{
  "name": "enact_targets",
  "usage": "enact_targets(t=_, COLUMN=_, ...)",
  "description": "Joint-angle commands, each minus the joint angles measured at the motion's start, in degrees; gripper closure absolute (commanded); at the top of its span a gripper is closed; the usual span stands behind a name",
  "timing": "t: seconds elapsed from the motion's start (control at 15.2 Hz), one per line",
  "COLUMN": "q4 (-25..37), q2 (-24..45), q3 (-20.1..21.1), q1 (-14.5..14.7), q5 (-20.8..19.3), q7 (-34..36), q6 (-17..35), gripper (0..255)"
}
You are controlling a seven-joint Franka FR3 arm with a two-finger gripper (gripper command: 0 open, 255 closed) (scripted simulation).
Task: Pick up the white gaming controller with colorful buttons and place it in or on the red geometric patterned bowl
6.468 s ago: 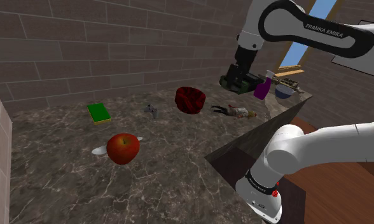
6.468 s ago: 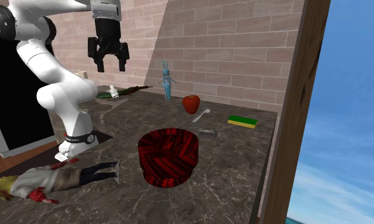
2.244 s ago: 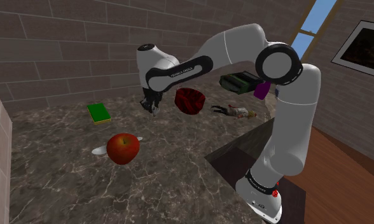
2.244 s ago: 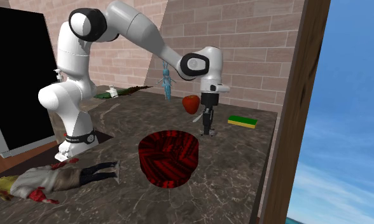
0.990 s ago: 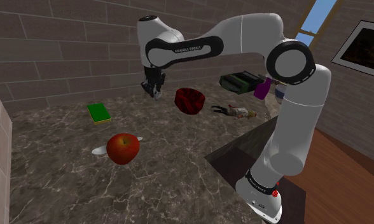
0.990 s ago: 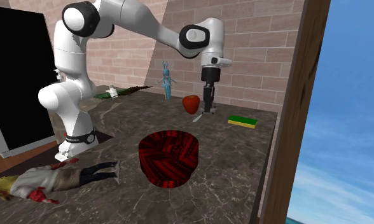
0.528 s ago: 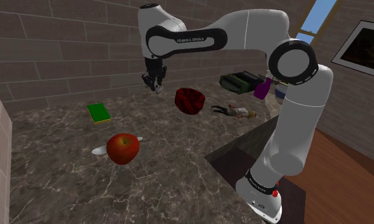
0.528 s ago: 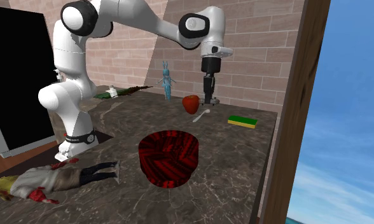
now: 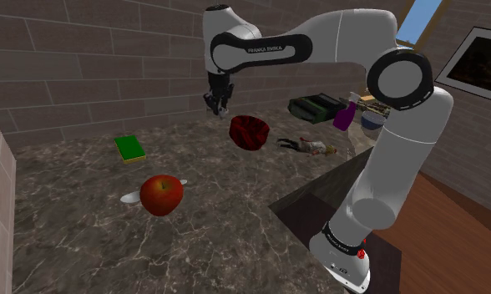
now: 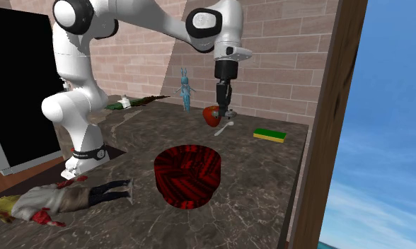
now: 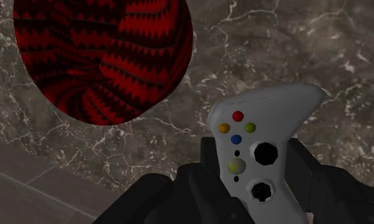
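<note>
White game controller [image 11: 262, 137], 4 coloured buttons showing, sits clamped between the black gripper's [image 9: 215, 106] 2 fingers, up in the air over the marbled counter [image 9: 227, 221], just beside the red zigzag bowl [image 11: 103, 57]. The smart play: slide across until centred over the opening, lower gently, and only then release, or it clips the rim.

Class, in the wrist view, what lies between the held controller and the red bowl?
Bare marble countertop alone, in the wrist view, between the white controller and the red patterned bowl.
</note>
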Motion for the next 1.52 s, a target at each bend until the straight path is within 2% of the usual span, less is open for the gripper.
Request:
enact_targets(t=0.0, q4=-3.43, q2=-2.52, q3=-1.06, q1=-1.55, q5=0.26, q7=-2.37, q6=1.57, gripper=255)
enact_targets(t=0.4, q4=-10.26, q2=-7.53, q3=-4.68, q1=-5.72, q5=0.52, q7=-9.53, q6=5.28, gripper=255)
enact_targets(t=0.79, q4=-14.54, q2=-10.6, q3=-8.8, q1=-9.67, q5=0.43, q7=-17.04, q6=8.4, gripper=255)
enact_targets(t=1.45, q4=-19.89, q2=-8.55, q3=-9.0, q1=-9.85, q5=-0.5, q7=-15.21, q6=15.63, gripper=255)
